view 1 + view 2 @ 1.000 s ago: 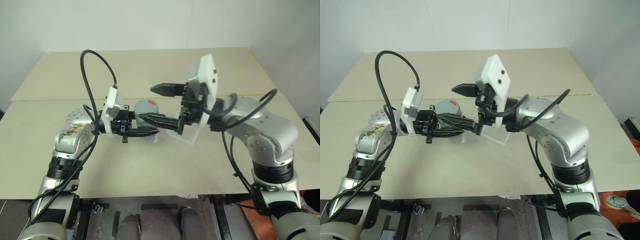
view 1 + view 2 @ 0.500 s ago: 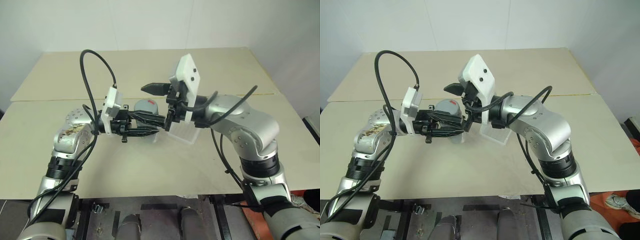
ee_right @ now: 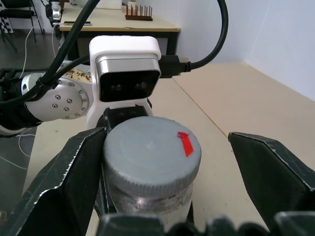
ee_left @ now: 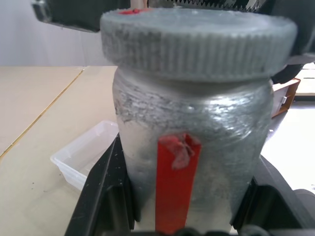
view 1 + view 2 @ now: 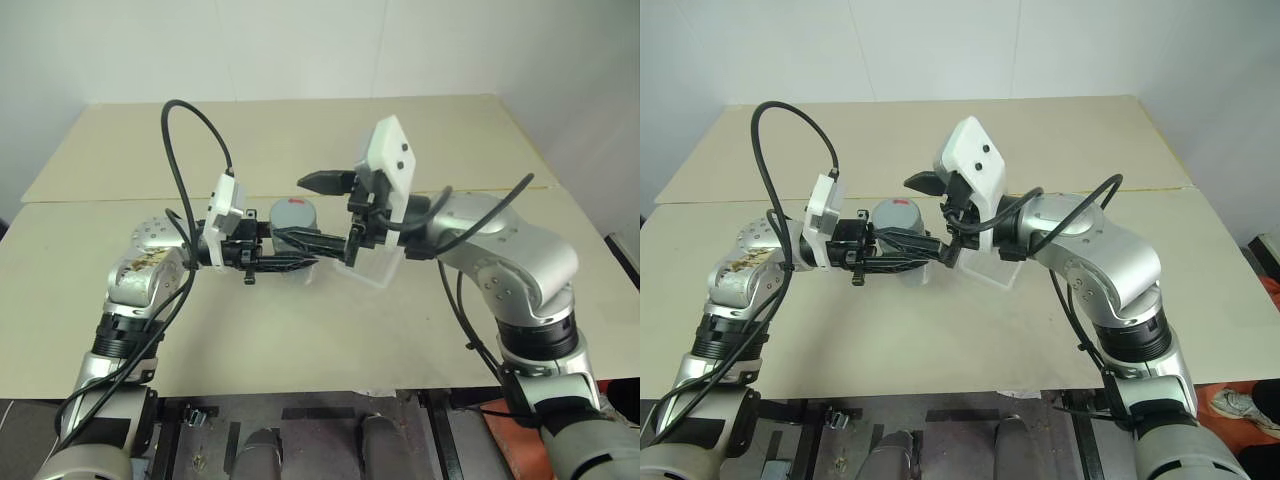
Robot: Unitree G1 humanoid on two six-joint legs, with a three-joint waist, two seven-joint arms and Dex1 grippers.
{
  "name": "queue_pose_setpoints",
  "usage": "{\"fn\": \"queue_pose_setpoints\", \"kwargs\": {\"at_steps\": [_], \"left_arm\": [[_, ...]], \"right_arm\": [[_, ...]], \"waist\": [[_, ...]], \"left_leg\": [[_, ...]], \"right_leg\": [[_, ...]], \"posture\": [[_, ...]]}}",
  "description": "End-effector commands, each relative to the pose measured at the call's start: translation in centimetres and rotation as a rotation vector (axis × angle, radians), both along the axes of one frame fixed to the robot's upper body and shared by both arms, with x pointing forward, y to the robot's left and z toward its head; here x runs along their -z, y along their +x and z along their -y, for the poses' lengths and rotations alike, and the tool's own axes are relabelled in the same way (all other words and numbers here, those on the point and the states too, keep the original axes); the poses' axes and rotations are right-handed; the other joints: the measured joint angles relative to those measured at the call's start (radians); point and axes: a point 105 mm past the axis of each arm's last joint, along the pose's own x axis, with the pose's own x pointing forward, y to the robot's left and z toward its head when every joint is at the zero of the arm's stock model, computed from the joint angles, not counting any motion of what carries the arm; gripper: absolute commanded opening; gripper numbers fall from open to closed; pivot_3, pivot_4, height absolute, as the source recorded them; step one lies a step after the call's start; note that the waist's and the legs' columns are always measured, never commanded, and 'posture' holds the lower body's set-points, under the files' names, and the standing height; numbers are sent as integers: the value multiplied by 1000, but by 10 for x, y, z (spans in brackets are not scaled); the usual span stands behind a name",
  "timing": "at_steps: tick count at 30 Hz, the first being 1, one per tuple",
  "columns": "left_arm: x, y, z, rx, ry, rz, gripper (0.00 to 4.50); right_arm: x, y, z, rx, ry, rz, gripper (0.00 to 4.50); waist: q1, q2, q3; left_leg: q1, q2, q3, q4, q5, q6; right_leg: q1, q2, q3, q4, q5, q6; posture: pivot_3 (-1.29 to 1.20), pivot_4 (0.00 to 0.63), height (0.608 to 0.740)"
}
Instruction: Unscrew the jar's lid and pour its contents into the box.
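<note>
The jar (image 4: 192,132) is upright above the table, with a red strip on its clouded wall, and my left gripper (image 5: 298,254) is shut on its body from the left. The grey lid (image 3: 150,150) with a small red mark is on the jar. Coming from the right, my right gripper (image 5: 293,210) is open, one finger on each side of the lid and apart from it. The box (image 5: 372,266), a shallow clear tray, lies on the table just right of the jar, under the right wrist. The contents are hidden behind the jar's wall.
The beige table (image 5: 300,330) has a seam (image 5: 100,199) across it behind the arms. Black cables loop off both wrists. In the right wrist view, another table (image 3: 113,22) with a small rack stands in the room beyond.
My right wrist swung left, then partly back to the right, its open fingers staying around the lid. The left gripper and jar have not moved.
</note>
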Motion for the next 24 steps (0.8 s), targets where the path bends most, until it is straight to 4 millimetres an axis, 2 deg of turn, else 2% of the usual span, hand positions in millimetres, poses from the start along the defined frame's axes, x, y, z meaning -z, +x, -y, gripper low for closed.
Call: {"fn": "queue_pose_setpoints", "kwargs": {"at_steps": [1, 18, 24], "left_arm": [[-13, -6, -1, 31, -5, 62, 1941], [-13, -7, -1, 38, 1, 67, 1941], [-14, -6, -1, 41, -1, 68, 1941]], "right_arm": [[-12, 10, 22, 101, 28, 37, 4476], [-18, 18, 49, 174, 21, 53, 4476], [-14, 19, 54, 189, 8, 43, 4476]], "waist": [[1, 0, 0], [2, 0, 0], [0, 0, 0]], "left_leg": [[0, 0, 0, 0, 0, 0], [0, 0, 0, 0, 0, 0], [0, 0, 0, 0, 0, 0]], "right_leg": [[0, 0, 0, 0, 0, 0], [0, 0, 0, 0, 0, 0], [0, 0, 0, 0, 0, 0]], "posture": [[0, 150, 740], [0, 150, 740], [0, 150, 740]]}}
